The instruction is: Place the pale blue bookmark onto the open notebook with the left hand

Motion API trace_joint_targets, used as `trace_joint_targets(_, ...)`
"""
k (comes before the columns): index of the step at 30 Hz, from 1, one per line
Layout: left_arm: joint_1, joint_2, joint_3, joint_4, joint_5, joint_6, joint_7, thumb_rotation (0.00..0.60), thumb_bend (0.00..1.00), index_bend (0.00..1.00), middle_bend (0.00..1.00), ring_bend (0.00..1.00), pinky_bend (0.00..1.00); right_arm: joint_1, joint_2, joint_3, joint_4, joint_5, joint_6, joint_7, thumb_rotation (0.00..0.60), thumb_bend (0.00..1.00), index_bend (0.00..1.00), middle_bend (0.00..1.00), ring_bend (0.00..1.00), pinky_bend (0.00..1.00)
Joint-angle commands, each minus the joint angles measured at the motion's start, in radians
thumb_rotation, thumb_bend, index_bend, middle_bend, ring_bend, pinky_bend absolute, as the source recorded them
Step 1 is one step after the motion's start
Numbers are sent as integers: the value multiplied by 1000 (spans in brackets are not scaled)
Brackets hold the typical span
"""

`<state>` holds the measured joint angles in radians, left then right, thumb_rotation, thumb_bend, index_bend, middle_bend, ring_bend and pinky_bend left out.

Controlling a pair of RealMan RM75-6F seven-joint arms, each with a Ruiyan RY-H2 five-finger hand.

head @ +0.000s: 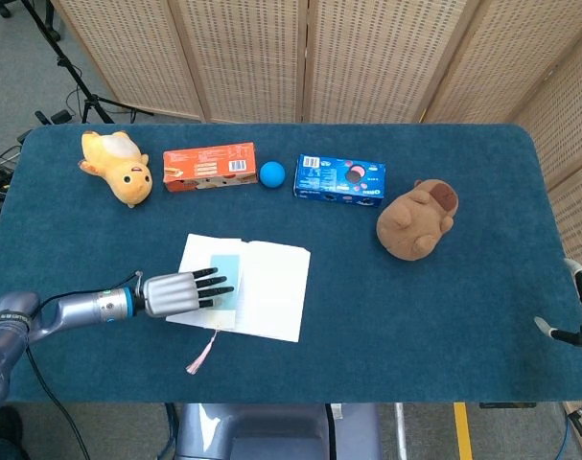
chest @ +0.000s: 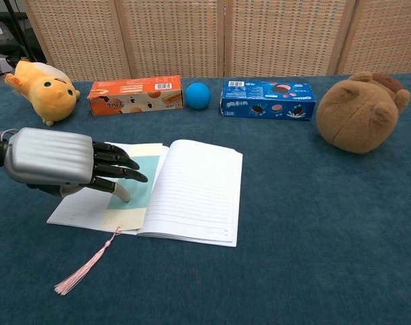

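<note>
The pale blue bookmark (head: 225,278) (chest: 139,184) lies flat on the left page of the open notebook (head: 271,287) (chest: 195,193). Its pink tassel (head: 202,353) (chest: 83,271) trails off the notebook's front edge onto the cloth. My left hand (head: 180,292) (chest: 59,162) hovers low over the left page with its fingers slightly curled. Its thumb tip rests on the bookmark and it grips nothing. My right hand (head: 580,309) shows only at the right edge of the head view, fingers spread, holding nothing.
Along the back of the blue table (head: 444,316) stand a yellow plush (head: 118,168), an orange box (head: 210,166), a blue ball (head: 272,173) and a blue cookie box (head: 339,179). A brown plush (head: 417,218) sits at the right.
</note>
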<state>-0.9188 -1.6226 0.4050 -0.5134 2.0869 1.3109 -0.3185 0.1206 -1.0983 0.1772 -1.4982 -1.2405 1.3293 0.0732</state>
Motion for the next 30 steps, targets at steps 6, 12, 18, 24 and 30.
trace_joint_targets(6, -35, -25, 32, 76, 48, 29, 40, 600, 1000, 246, 0, 62, 135, 1, 0, 4, 3, 9, -5, 2, 600, 39, 113, 0, 0, 0)
trace_joint_targets(12, -34, -24, 56, 95, 70, 86, 35, 600, 1000, 246, 0, 61, 135, 2, 0, 5, 5, 11, -6, 5, 600, 40, 113, 0, 0, 0)
trace_joint_targets(18, -29, -19, 68, 114, 76, 122, 34, 600, 1000, 246, 0, 62, 135, 2, 0, 4, 1, 6, -4, 1, 600, 40, 113, 0, 0, 0)
trace_joint_targets(24, -24, -12, 57, 126, 61, 143, 46, 600, 1000, 246, 0, 61, 135, 3, 0, 3, 0, 6, -5, -2, 600, 40, 113, 0, 0, 0)
trace_joint_targets(30, -20, 0, 46, 132, 46, 161, 49, 600, 1000, 246, 0, 61, 135, 3, 0, 3, 0, 6, -6, -1, 600, 40, 114, 0, 0, 0)
